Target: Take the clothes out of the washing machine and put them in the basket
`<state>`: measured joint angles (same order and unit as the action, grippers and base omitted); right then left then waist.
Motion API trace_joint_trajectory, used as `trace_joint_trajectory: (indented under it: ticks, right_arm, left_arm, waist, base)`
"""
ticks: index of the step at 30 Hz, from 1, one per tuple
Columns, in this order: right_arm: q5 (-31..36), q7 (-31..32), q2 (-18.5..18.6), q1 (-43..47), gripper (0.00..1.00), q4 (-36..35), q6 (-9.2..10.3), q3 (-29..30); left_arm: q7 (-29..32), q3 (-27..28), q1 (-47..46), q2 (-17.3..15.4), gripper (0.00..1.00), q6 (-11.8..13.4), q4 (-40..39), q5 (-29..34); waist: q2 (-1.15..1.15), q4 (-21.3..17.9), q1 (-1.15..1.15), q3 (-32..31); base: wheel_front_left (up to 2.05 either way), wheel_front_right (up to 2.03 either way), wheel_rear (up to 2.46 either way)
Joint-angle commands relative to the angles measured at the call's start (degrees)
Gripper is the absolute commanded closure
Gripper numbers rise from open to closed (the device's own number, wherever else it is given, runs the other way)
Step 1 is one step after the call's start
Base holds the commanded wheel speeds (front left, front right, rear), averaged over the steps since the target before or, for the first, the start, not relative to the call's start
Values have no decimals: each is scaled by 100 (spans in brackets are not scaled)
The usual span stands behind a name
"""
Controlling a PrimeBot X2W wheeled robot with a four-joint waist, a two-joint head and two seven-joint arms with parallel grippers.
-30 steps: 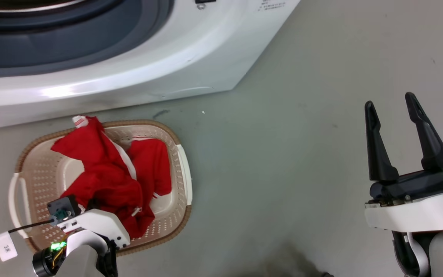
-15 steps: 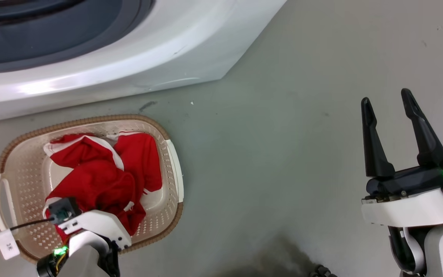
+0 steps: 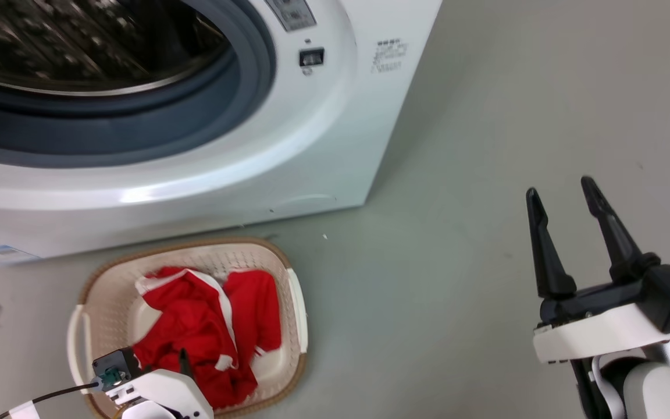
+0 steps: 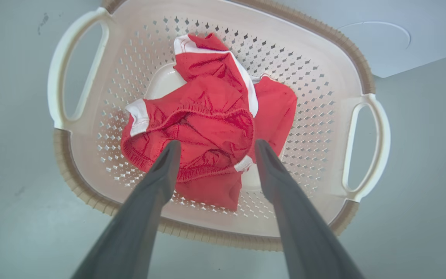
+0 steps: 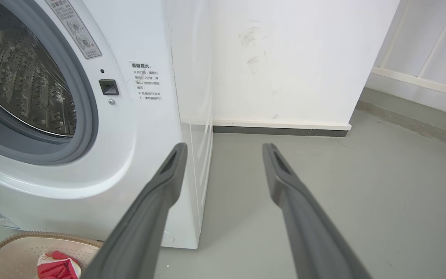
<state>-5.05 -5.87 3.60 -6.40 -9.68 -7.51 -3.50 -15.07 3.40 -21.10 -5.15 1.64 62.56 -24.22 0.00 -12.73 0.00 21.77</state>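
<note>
The red clothes (image 3: 207,337) lie crumpled inside the basket (image 3: 108,302), at the lower left of the head view. White trim shows along some of their edges. In the left wrist view the clothes (image 4: 207,128) fill the middle of the basket (image 4: 316,116), bunched in folds with a gathered hem facing up. Perforated cream wall is bare around them, and a handle loop sits at each side.

The left tool (image 4: 216,144) is over this heap with its two dark fingers spread wide and nothing pinched between them. Their tips overlap the red cloth in that view. Whether they touch it cannot be told.

The basket stands on the grey floor (image 3: 457,174), just in front of the washing machine (image 3: 312,145), which takes up the upper left of the head view. The porthole has a grey rim (image 3: 242,87), and the steel drum (image 3: 79,46) behind it looks blurred. A small dark latch and printed labels sit on the white front to the right of the rim.

The right tool (image 3: 560,189) is at the lower right of the head view, well apart from the basket, fingers spread and holding nothing. In the right wrist view this tool (image 5: 225,146) points past the washing machine (image 5: 145,155) toward a white wall (image 5: 285,58). The basket (image 5: 33,236) and a bit of the clothes (image 5: 58,267) show at the lower left corner.
</note>
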Motion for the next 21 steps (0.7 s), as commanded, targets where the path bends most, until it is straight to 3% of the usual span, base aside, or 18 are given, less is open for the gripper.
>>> trace_joint_trajectory:
  ticks: [1,10,21]
  right_arm:
    - [22,17,-14,111,0,46,4,9]
    - [177,128,-65,544,0,286,4,211]
    - [187,199,-74,935,0,342,4,433]
  left_arm:
    - [-13,-19,131,6,0,-28,-92,86]
    - [-14,-64,579,94,0,-154,-1346,696]
    - [-14,-128,1063,174,0,-161,-3549,1405]
  waist:
    - [0,297,0,-519]
    - [0,778,0,-1370]
    - [0,1122,0,-1993]
  base:
    - [0,0,0]
    - [0,0,0]
    - [0,0,0]
